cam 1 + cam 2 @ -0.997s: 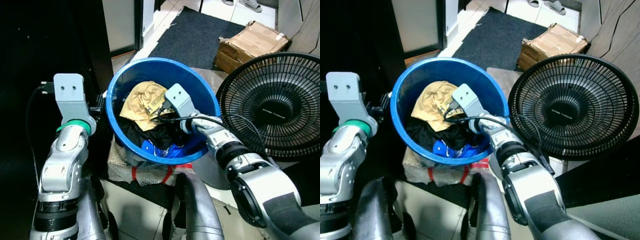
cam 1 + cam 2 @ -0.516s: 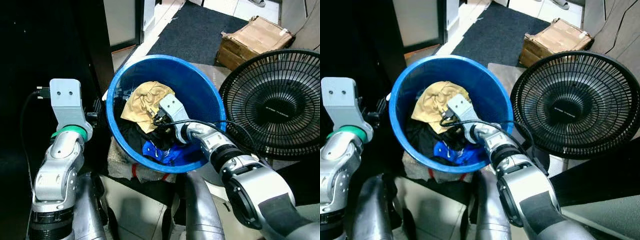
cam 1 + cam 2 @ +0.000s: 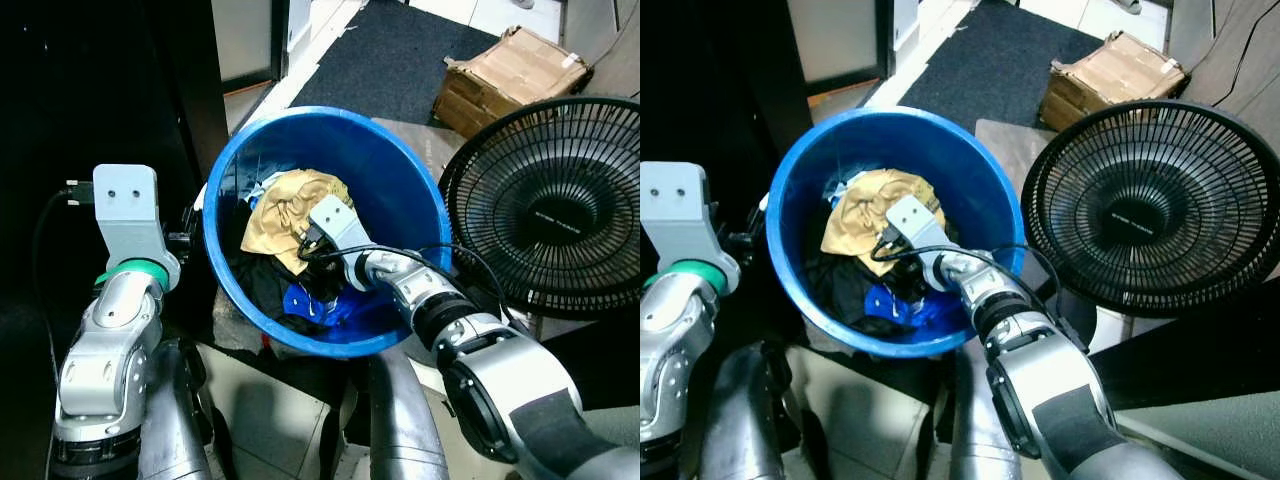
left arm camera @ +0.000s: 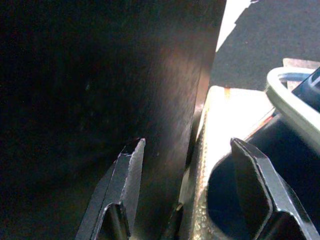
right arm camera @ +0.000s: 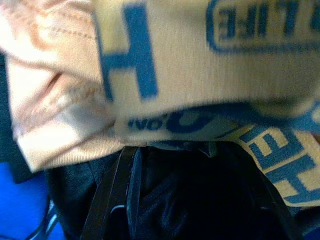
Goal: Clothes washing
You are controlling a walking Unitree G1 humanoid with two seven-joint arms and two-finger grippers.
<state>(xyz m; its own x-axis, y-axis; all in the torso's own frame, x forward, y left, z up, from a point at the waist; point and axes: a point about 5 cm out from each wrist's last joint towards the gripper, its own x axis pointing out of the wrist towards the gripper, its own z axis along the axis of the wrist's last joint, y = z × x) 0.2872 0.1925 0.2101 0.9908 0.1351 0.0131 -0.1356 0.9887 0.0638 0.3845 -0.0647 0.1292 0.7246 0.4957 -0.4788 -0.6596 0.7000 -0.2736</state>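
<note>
A blue bucket (image 3: 405,190) holds a tan garment (image 3: 285,205) with blue lettering, a black garment (image 3: 265,285) and a blue one (image 3: 305,300). My right gripper (image 3: 303,245) reaches down into the bucket, at the edge of the tan garment and over the black one. In the right wrist view its fingers (image 5: 112,195) stand open, sunk in black cloth just under the tan cloth (image 5: 165,65). My left gripper (image 4: 187,150) is open and holds nothing, outside the bucket's left rim, beside a dark cabinet side (image 4: 100,75).
A black floor fan (image 3: 555,205) stands close to the bucket's right side. A cardboard box (image 3: 515,75) and a dark mat (image 3: 390,50) lie beyond. The dark cabinet (image 3: 100,80) is on the left. The bucket rests on a wrapped bundle (image 3: 232,335).
My right gripper has pushed further down and left into the bucket, up against the tan garment. The camera has shifted slightly. The left arm has hardly moved.
</note>
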